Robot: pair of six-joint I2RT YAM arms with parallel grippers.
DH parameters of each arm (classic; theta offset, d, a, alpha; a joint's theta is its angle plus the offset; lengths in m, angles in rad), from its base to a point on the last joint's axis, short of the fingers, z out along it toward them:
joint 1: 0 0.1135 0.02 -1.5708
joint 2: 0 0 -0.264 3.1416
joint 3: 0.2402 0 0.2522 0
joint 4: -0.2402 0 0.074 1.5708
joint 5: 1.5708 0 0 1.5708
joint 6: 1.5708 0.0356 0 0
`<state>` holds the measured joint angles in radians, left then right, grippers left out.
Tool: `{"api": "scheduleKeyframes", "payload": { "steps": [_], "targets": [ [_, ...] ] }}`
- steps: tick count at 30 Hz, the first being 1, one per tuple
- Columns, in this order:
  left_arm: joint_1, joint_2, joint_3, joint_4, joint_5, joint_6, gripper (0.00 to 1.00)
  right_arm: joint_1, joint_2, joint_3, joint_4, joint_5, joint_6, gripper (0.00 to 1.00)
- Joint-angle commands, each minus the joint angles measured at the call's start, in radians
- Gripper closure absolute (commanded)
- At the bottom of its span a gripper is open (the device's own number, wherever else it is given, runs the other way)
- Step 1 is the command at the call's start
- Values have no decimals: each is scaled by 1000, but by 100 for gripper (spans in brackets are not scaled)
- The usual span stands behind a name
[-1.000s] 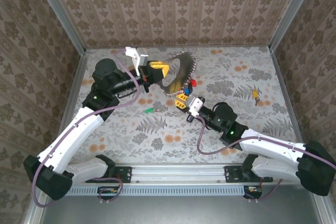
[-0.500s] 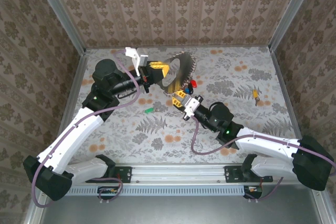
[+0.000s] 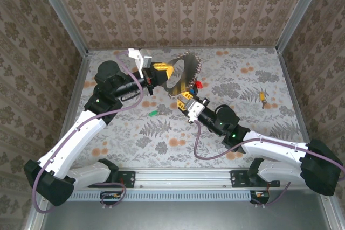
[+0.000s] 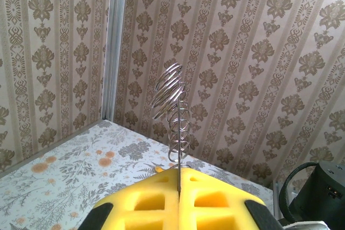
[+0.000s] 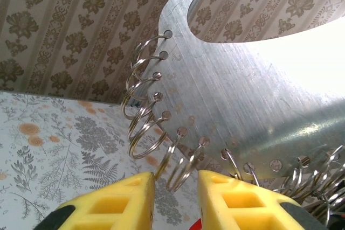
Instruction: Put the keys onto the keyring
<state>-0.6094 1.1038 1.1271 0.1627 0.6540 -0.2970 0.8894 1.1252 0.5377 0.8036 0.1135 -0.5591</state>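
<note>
Small green-headed key (image 3: 153, 113) lies loose on the floral-patterned table (image 3: 135, 133), nearest the arm bases, left of centre.

The right claw (image 3: 186, 99) is just beyond it at table centre. Its yellow foam fingers (image 5: 135, 187) point up-left at the lower horn of a crescent-shaped brushed-metal plate (image 3: 190, 70). Split rings (image 5: 143, 117) are threaded through holes along the plate's outer edge.

Right claw is released: jaws slightly apart, with a clear gap in its wrist view. Two ring loops hang down to the top of that gap; can't tell if either finger touches them. Nothing gripped.

Small yellow-headed key (image 3: 263, 98) is well off to the right, alone on the table. Small red-headed key (image 3: 198, 85) is just beyond the right claw, beside the plate's ringed edge. There's something blue next to it, too small to call. All three keys are on the table, off the rings.

The plate is up off the table, tilted, far-centre. Left claw (image 3: 166, 71) is clenched on it from the left. In its wrist view the plate is edge-on, a thin line pinched between the closed yellow pads (image 4: 161, 184), with the rings stacked above.
</note>
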Motion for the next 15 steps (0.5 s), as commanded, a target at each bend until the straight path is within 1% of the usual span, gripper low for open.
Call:
{"api": "scheduleKeyframes", "payload": {
  "steps": [1,8,15],
  "targets": [
    [-10,-32,8,46,8,10,100,5,-19,7,-8,37,-40,71],
    [-13,-35,8,46,6,10,100,4,-15,14,-5,57,-58,76],
    [-16,-35,14,40,6,12,100,4,-20,5,-8,68,-65,76]
  ]
}}
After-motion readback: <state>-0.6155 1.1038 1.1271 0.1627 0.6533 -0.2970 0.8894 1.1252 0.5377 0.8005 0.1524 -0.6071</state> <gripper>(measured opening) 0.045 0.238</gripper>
